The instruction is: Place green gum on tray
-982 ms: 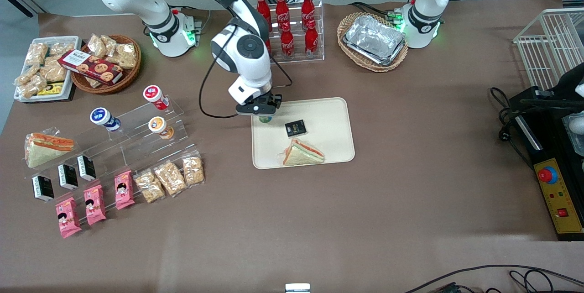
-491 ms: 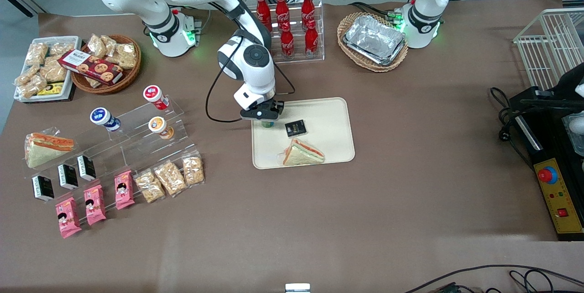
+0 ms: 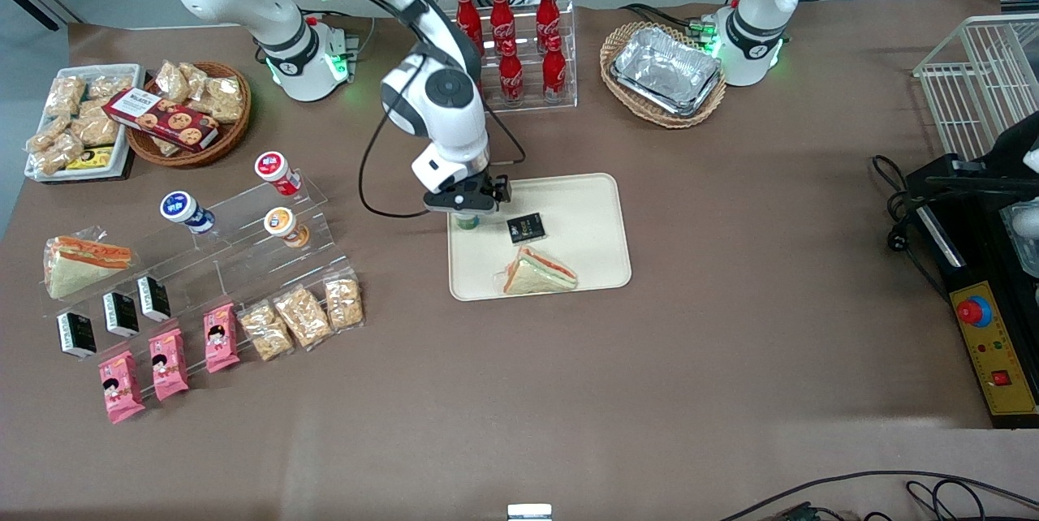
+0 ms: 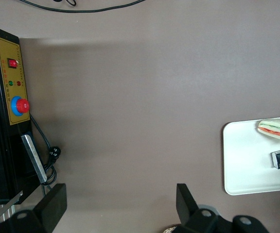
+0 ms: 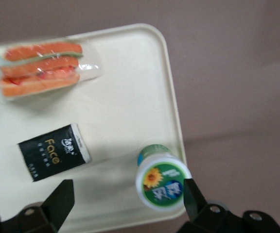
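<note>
Covering brown table (image 3: 730,342): cream tray (image 3: 592,213), open jaws (image 3: 468,211) above.

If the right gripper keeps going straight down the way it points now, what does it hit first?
Probably bare tray. The gripper is open and points down at the tray floor, between the green gum, standing beside one finger, and the black packet. Depth is unclear, so that finger might graze the gum's lid.

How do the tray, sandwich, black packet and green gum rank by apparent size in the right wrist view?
1. tray
2. sandwich
3. black packet and green gum, similar; gum stands nearer the camera.
The claw is open above the gum.
</note>
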